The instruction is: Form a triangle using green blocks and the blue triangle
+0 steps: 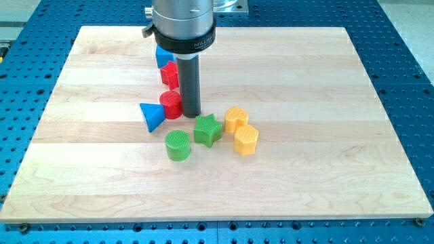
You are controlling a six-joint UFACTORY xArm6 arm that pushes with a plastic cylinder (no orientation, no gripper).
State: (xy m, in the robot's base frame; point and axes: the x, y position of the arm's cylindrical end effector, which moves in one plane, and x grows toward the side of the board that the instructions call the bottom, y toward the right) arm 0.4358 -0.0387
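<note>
The blue triangle (pixel 152 116) lies left of the board's centre. The green cylinder (pixel 178 145) sits below and right of it. The green star (pixel 207 130) sits right of the cylinder, slightly higher. My tip (pixel 191 113) rests on the board just above the green star and right beside a red cylinder (pixel 171 105). The tip stands right of the blue triangle, with the red cylinder between them. It touches neither green block.
A second red block (pixel 169 73) and another blue block (pixel 163 55) lie above the red cylinder, partly hidden by the arm. Two yellow blocks (pixel 236 119) (pixel 246 139) sit right of the green star. The wooden board (pixel 325 135) lies on a blue perforated table.
</note>
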